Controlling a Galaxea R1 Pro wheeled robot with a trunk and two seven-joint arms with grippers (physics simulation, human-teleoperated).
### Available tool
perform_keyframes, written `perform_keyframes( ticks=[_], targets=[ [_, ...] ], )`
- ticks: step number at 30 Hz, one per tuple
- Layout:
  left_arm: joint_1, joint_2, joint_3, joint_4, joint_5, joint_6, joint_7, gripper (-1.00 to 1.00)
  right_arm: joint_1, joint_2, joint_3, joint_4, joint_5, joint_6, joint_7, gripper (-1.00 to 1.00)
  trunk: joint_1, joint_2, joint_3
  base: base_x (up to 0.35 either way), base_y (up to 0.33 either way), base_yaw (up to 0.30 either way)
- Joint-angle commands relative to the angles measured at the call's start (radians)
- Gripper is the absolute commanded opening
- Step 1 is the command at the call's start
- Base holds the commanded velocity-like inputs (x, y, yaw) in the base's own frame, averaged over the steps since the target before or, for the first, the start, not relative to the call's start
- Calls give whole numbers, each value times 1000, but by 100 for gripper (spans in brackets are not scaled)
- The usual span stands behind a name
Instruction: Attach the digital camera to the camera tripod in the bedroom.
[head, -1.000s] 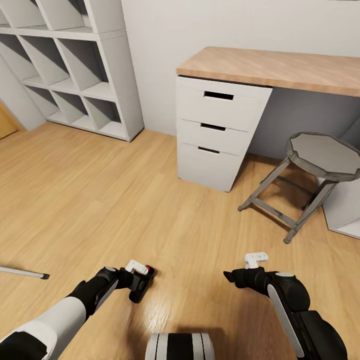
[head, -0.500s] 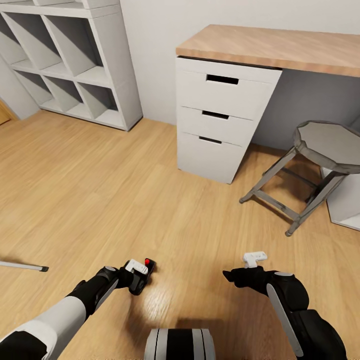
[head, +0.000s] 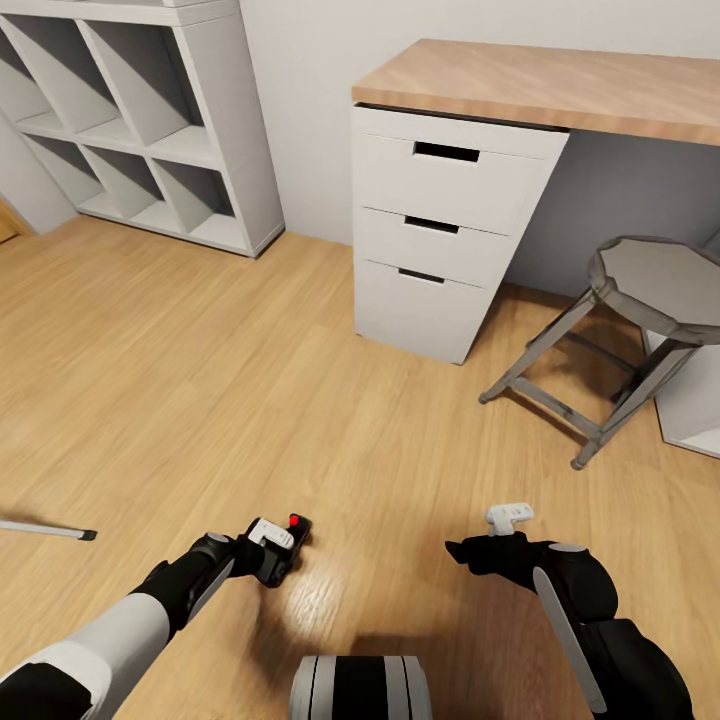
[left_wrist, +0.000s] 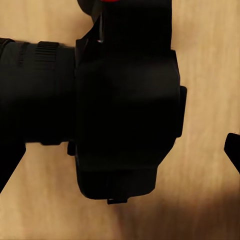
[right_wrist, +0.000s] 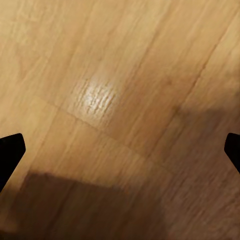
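The left gripper (head: 272, 548) is open over the camera (head: 283, 545), which rests on the wood floor (head: 200, 400); the right gripper (head: 480, 540) hangs apart and empty. The step looks like lowering the left gripper to grasp the camera, so the jaws should stay open and the arm steady on the way down. The camera's long axis runs along the fingers, its red button (head: 296, 521) facing up; in the left wrist view its lens (left_wrist: 37, 92) juts sideways
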Motion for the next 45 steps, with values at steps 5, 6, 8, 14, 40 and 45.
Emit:
perform_keyframes(
  ticks=[5,6,8,14,40,45],
  targets=[
    [0,3,-3,-2,8,7,0,100,-1,-1,1,-1,-9,4,-5,100,1,-1,-8,0,0,0],
    [0,3,-3,-2,8,7,0,100,-1,-1,1,-1,-9,4,-5,100,1,-1,-12,0,0,0],
    [0,3,-2,-2,8,6,0,100,-1,-1,1,-1,-9,4,-5,100,2,-1,-20,0,0,0],
    [1,4,0,-2,8,6,0,100,-1,-2,1,-1,-9,4,-5,100,4,-2,-35,0,0,0],
    [5,5,8,-1,8,-32,13,100,0,-2,2,-1,-9,4,-5,100,4,-2,-35,0,0,0],
    [6,5,8,-1,9,-35,13,100,1,-2,2,-1,-9,4,-5,100,4,-2,-35,0,0,0]
  ],
)
